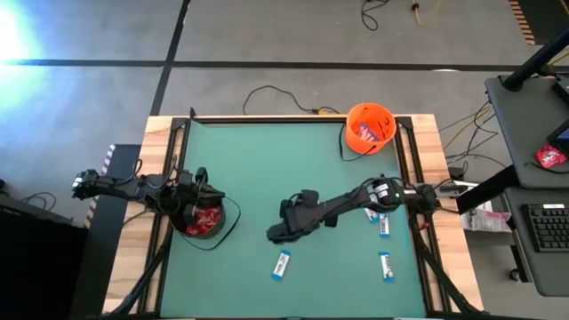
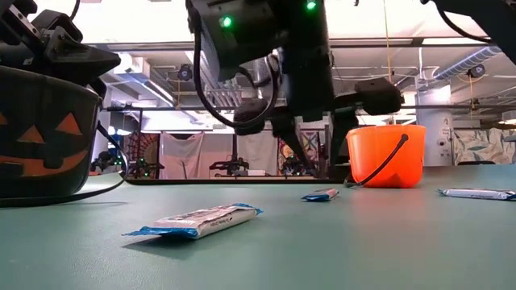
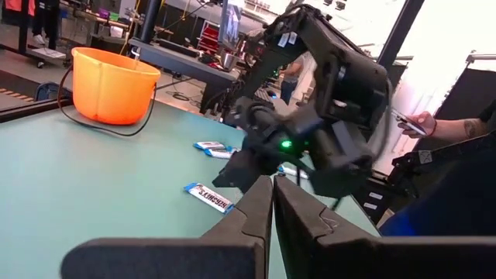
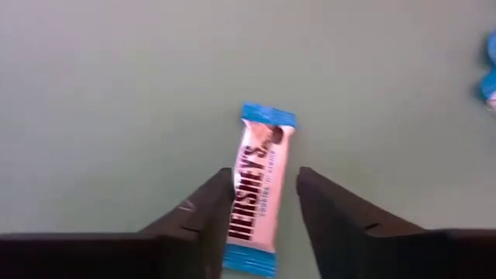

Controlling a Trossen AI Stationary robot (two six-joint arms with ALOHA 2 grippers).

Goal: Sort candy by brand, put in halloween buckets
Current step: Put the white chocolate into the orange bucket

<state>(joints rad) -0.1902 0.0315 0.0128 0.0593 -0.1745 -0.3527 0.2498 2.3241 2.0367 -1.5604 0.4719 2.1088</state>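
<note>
**Hovering over a Hershey's bar**

Hanging above mid-table, the right gripper (image 4: 263,203) has its fingers spread to either side of a white-and-blue Hershey's bar (image 4: 258,188) lying flat on the green mat (image 1: 258,178). The left gripper (image 3: 273,203), pressed together, sits over the black bucket (image 1: 206,220). The orange bucket (image 1: 370,128) stands at the far corner.

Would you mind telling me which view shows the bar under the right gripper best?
The right wrist view: the bar lies mid-frame, label readable, between the open fingers. The high view shows it small; the low view side-on; the left wrist view distant.
</note>
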